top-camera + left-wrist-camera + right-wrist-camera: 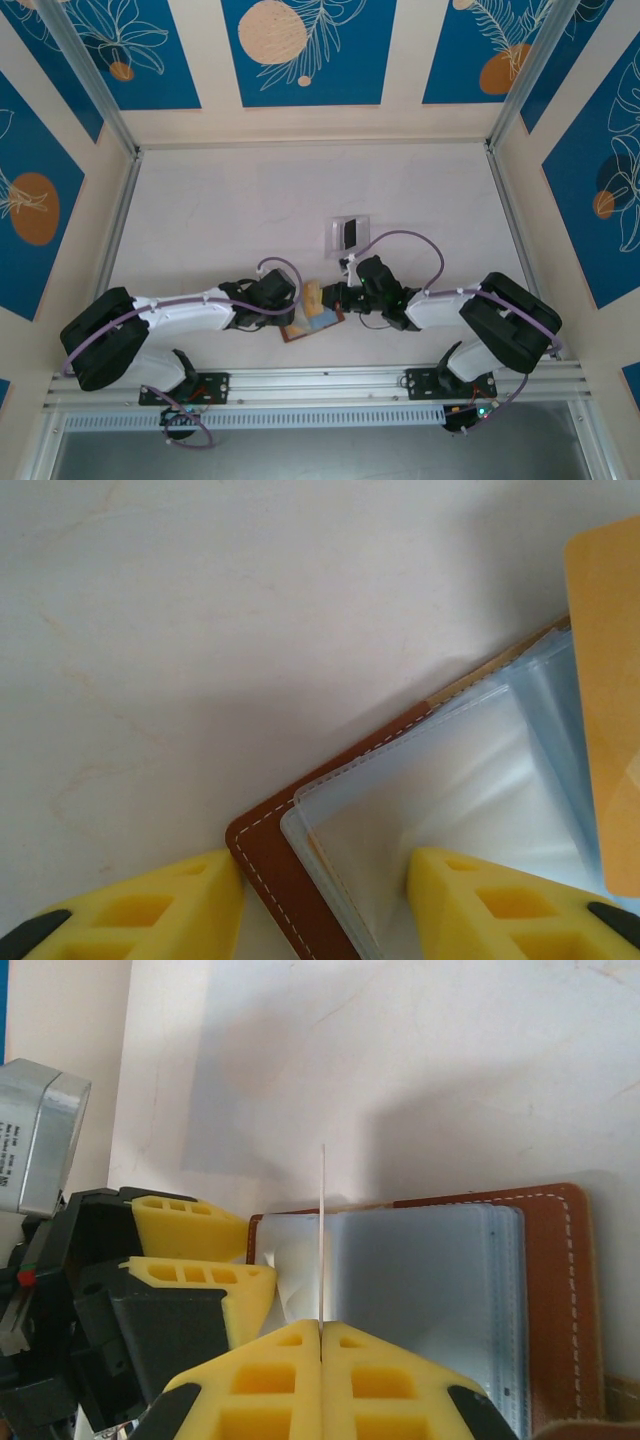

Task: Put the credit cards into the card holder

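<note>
The card holder [320,325] lies open on the table between the two arms, brown leather with pale grey-blue clear pockets [430,1280]. My left gripper [325,880] straddles its far left corner. One yellow finger [170,910] touches the leather edge and the other [490,905] presses on a buckled pocket leaf. My right gripper [321,1325] is shut on a pale yellow credit card [322,1230], seen edge-on and upright over the pockets. The same card [605,700] shows at the right of the left wrist view.
A clear slotted stand [349,232] with a dark card in it sits on the table just beyond the grippers. The left gripper's fingers [195,1230] sit close to the left of the held card. Metal frame rails [115,230] border the table.
</note>
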Controlling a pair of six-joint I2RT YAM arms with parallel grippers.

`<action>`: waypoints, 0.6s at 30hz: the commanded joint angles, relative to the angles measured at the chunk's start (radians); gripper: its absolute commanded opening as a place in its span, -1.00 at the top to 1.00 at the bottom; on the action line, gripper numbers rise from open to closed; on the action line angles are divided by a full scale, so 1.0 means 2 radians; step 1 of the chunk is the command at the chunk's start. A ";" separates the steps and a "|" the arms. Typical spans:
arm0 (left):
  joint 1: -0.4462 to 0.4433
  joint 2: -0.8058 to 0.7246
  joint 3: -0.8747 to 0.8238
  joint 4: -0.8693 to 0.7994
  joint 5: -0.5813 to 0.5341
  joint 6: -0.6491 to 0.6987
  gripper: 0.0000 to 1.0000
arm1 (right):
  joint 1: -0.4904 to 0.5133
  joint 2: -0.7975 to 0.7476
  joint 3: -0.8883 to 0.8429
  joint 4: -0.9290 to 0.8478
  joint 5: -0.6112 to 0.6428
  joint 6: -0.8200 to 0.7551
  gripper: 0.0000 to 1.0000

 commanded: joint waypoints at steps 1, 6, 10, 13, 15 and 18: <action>-0.009 0.031 -0.032 0.003 0.012 -0.004 0.06 | -0.002 0.009 0.013 0.012 -0.018 -0.004 1.00; -0.009 0.031 -0.032 0.002 0.013 -0.004 0.06 | 0.000 0.026 0.019 0.024 -0.022 0.000 1.00; -0.010 0.029 -0.032 0.002 0.012 -0.004 0.06 | 0.000 0.031 0.024 0.024 -0.022 -0.002 1.00; -0.010 0.029 -0.033 0.001 0.012 -0.004 0.06 | -0.003 0.027 0.023 0.018 -0.020 -0.005 1.00; -0.010 0.029 -0.034 0.002 0.012 -0.004 0.06 | -0.010 0.018 0.021 0.014 -0.020 -0.007 1.00; -0.011 0.029 -0.036 0.003 0.013 -0.005 0.06 | -0.014 0.013 0.028 0.002 -0.023 -0.014 1.00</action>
